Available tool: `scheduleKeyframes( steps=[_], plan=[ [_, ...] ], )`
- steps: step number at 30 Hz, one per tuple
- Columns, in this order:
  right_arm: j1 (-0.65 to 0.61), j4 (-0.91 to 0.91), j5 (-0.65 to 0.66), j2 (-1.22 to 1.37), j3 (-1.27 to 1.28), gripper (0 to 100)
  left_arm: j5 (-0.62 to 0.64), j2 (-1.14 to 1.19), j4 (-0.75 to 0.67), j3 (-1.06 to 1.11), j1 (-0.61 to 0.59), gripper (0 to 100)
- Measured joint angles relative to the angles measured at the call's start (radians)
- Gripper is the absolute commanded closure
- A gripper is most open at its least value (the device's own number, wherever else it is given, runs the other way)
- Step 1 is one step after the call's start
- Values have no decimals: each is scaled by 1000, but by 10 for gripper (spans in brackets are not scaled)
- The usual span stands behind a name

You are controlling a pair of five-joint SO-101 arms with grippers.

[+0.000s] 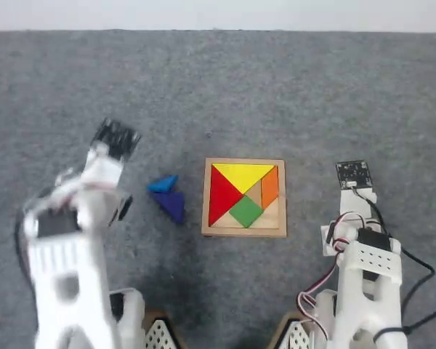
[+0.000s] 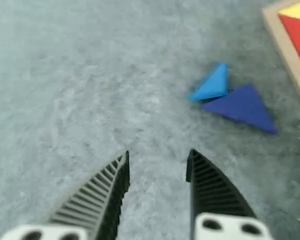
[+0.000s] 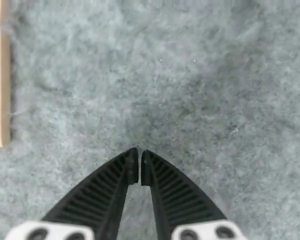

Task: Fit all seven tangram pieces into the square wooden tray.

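While four pieces already lie inside the square wooden tray (image 1: 244, 233), you have two others out on the grey surface (image 1: 312, 94). Inside the tray, the yellow triangle (image 1: 243, 175) fills the far edge. The red triangle (image 1: 221, 196) runs along the edge nearest your left arm. The green square (image 1: 245, 211) sits in the middle toward the near edge, and the orange parallelogram (image 1: 269, 187) lies against the edge nearest your right arm. Bare wood shows between the green and orange pieces and in both near corners.

Just beside the tray, on your left arm's side, the light blue triangle (image 1: 163, 185) and the dark blue triangle (image 1: 172, 205) lie touching each other, the light one farther from you. A strip of bare surface separates them from the tray's rim.

Beyond those two pieces from the tray, your left gripper (image 2: 157, 160) hangs over plain surface with its jaws spread and nothing between them. Both blue triangles lie ahead of it, toward the tray.

On the opposite side of the tray, your right gripper (image 3: 139, 167) points down at the surface, jaws pressed together on nothing, near the rim.
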Motion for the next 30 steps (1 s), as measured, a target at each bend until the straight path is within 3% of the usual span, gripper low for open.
scheduleKeyframes(
  steps=[5, 9, 25, 30],
  plan=[
    [0, -48, 0, 0, 28, 975, 0, 411, 0, -227, 98, 795],
    [0, -52, 0, 0, 28, 975, -2, 601, -2, -321, 161, 753],
    [-44, -54, 0, 0, 44, 975, -23, 968, -229, -370, 215, 757],
    [-44, -54, 0, 0, 44, 975, -54, 1010, -259, -376, 212, 832]
  ],
)
